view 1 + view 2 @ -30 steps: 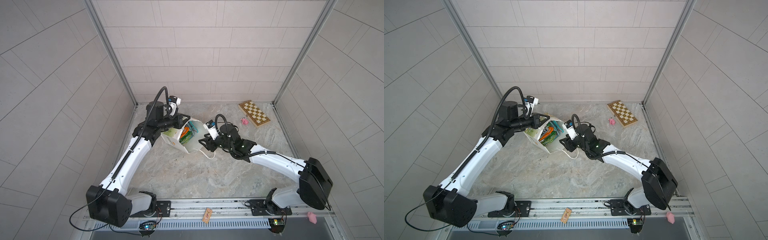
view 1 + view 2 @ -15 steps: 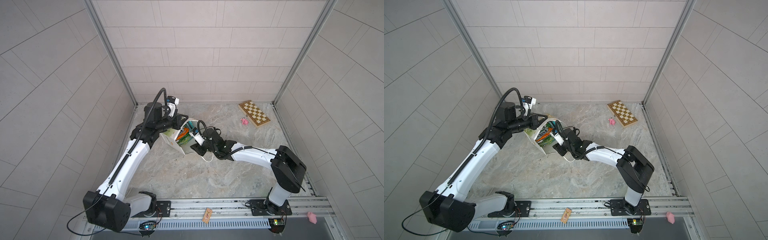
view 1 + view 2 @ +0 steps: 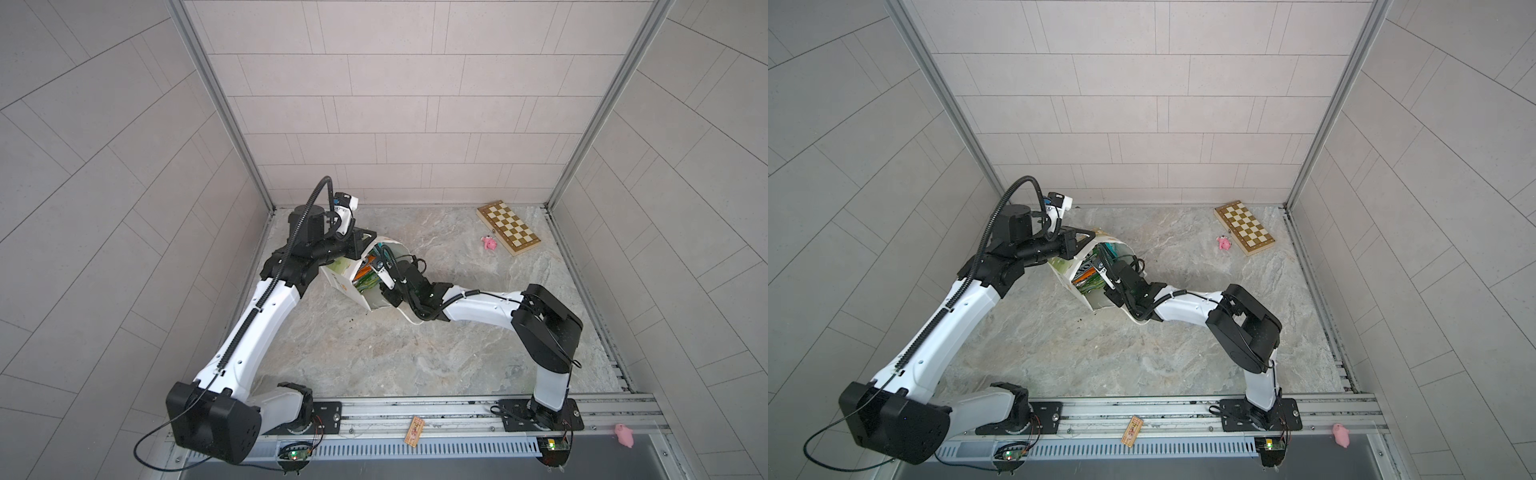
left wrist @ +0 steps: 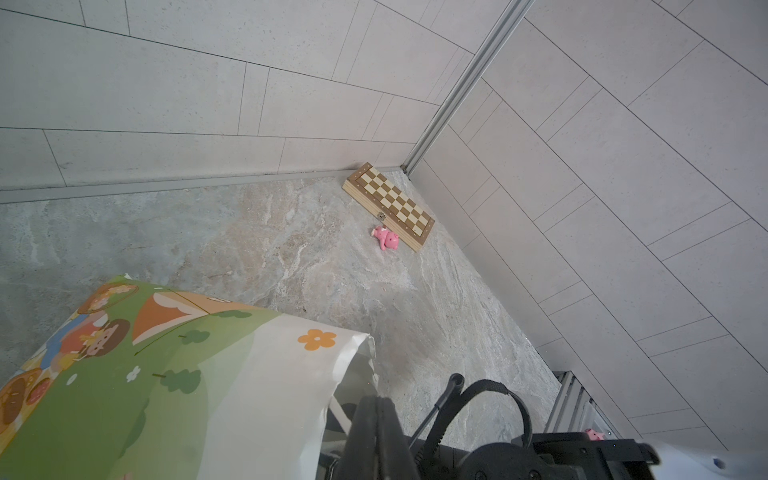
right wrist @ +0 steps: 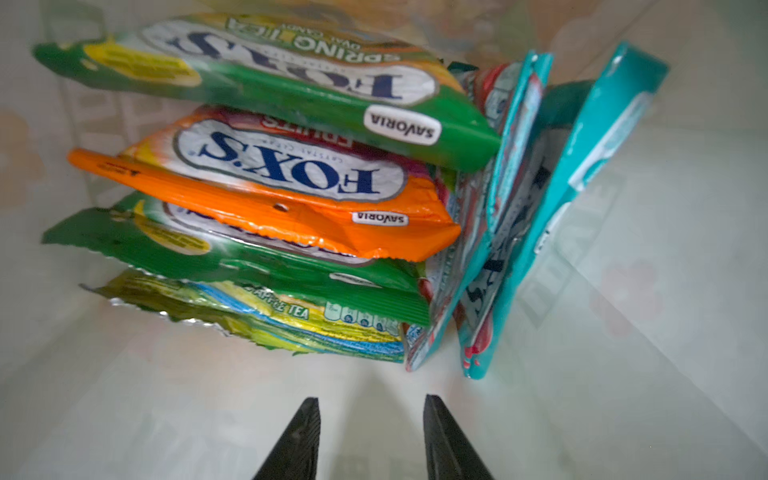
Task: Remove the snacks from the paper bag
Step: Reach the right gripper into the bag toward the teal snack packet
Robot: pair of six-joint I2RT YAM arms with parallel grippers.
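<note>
Right jaws had pushed deeper into the paper bag (image 3: 344, 286), part-open, empty, snacks (image 5: 286, 174) just ahead; left jaws clamped its rim; chessboard (image 3: 508, 227), pink pig (image 3: 489, 242) far beyond.

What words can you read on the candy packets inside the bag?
"FOX'S", "SPRING TEA", "SAVORIA": on the top green packet.
"FOX'S", "SAVORIA": on the orange packet.
"APPLE TEA": on the bottom yellow-green packet.
Middle green packet: its print is mostly hidden, so it cannot be read.
Teal packets: the lettering is too blurred to read.
Paper bag: only faint print shows through the wall, and it cannot be read.
</note>
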